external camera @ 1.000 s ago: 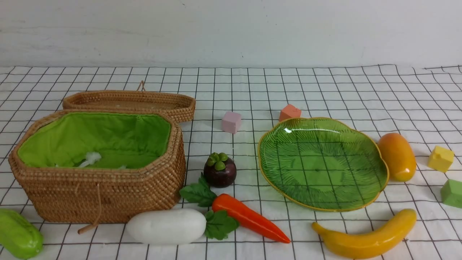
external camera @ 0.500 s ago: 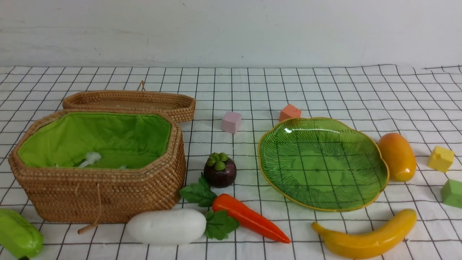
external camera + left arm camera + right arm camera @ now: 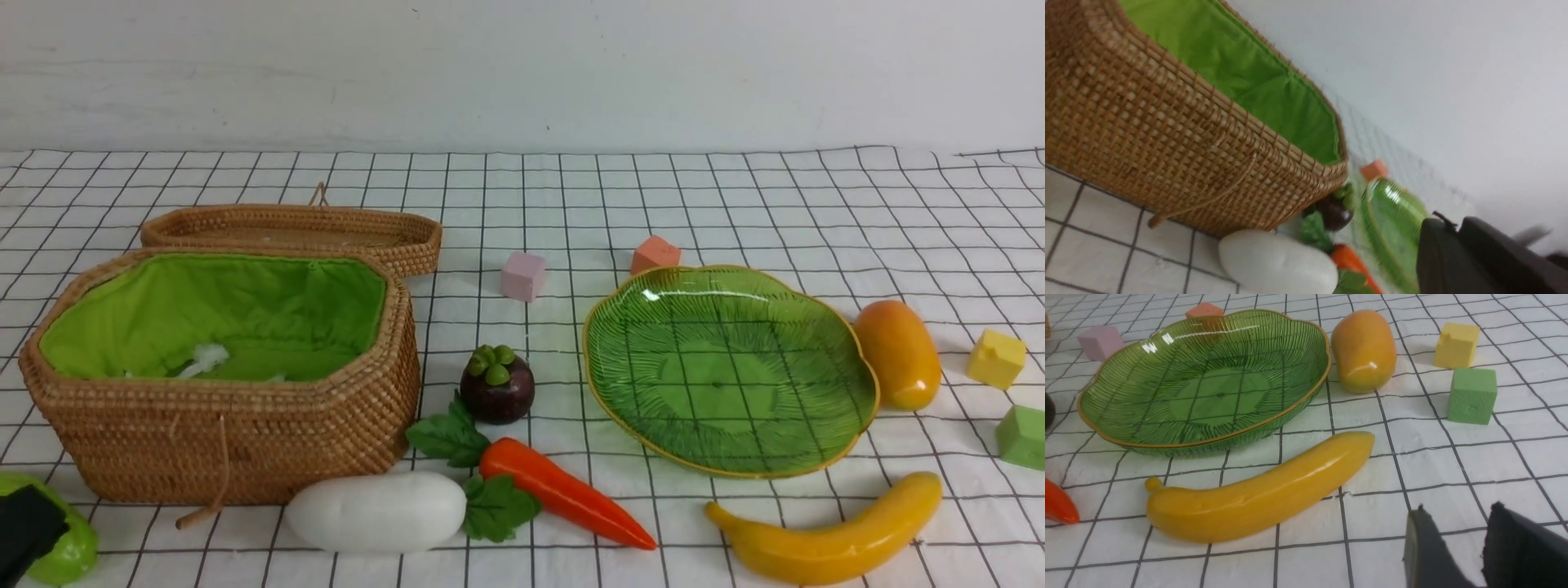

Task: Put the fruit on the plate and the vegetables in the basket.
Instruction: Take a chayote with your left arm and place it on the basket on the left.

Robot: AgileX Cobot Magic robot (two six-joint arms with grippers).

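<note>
The basket [image 3: 245, 441] stands open at the left with its green lining showing. The radish [image 3: 375, 512] and carrot [image 3: 563, 494] lie in front of it, and a long green vegetable lies at the bottom left corner. A black part of my left arm [image 3: 24, 527] overlaps the green vegetable. The mangosteen [image 3: 497, 384] sits left of the plate [image 3: 824, 465], which holds nothing. The mango [image 3: 898, 354] lies right of it and the banana [image 3: 824, 543] in front. My left gripper [image 3: 1451, 224] is shut on nothing, near the basket's front. My right gripper [image 3: 1457, 510] is open above the cloth beside the banana [image 3: 1257, 496].
The shallow woven lid [image 3: 294, 233] lies behind the basket. Small cubes stand about: pink [image 3: 522, 276] and orange [image 3: 655, 253] behind the plate, yellow [image 3: 996, 359] and green [image 3: 1022, 437] at the right edge. A white wall closes off the far side.
A black part of my left arm has come into the front view at the bottom left, over the green vegetable. Nothing else has moved.
</note>
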